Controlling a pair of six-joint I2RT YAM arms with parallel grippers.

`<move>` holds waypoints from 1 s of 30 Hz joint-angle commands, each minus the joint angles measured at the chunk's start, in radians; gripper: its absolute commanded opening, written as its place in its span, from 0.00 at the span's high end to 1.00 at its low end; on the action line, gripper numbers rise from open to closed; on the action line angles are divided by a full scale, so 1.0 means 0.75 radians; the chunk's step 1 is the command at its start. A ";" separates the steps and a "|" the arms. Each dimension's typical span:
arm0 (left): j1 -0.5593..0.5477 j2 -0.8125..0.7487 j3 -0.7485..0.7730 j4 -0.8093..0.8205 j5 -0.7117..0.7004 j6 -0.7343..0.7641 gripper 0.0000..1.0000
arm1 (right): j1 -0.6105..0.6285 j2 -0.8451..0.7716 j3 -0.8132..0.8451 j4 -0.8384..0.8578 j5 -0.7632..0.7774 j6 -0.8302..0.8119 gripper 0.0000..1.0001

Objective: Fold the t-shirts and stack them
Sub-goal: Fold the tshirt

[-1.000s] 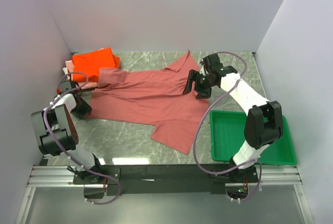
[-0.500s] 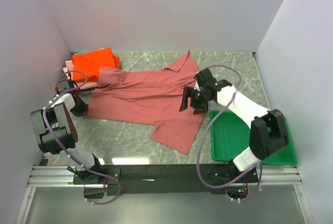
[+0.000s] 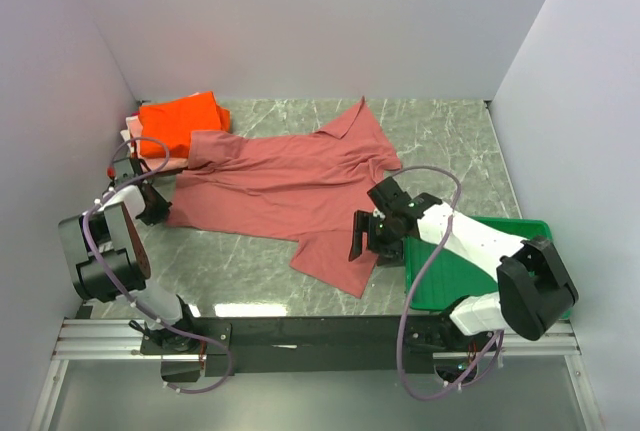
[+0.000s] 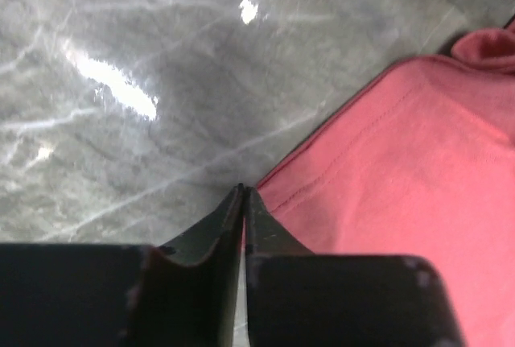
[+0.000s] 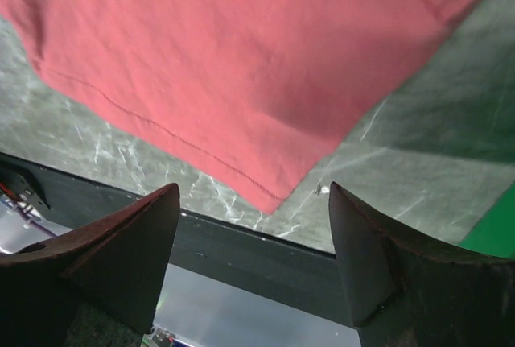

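With the soft, light red shirt [image 3: 280, 186] spread across the table [image 3: 230, 271], left gripper [image 4: 243, 190] pinched shut on its left hem corner and right gripper [image 5: 253, 194] gaping above the near corner, grip hems, never the slack middle.

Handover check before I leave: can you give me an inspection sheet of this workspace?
Surface: grey marble table, glare patches near front.
Job's things: salmon t-shirt spread unfolded; orange t-shirt folded back left on paler shirts.
Clutter: green tray, front right.
Grippers: left gripper shut at the salmon t-shirt's left corner; right gripper open above its near corner.
Cables: purple cables loop off both arms.
Surroundings: plain white walls on three sides.
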 commanded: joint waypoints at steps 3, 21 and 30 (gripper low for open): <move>0.007 -0.032 -0.069 -0.111 -0.011 -0.003 0.85 | 0.078 -0.075 -0.064 0.044 0.047 0.109 0.21; 0.017 -0.178 -0.093 -0.127 -0.052 -0.030 0.69 | 0.307 0.058 -0.140 0.112 0.115 0.166 0.49; 0.027 -0.202 -0.089 -0.137 -0.056 -0.030 0.68 | 0.364 0.144 -0.185 0.171 0.117 0.181 0.54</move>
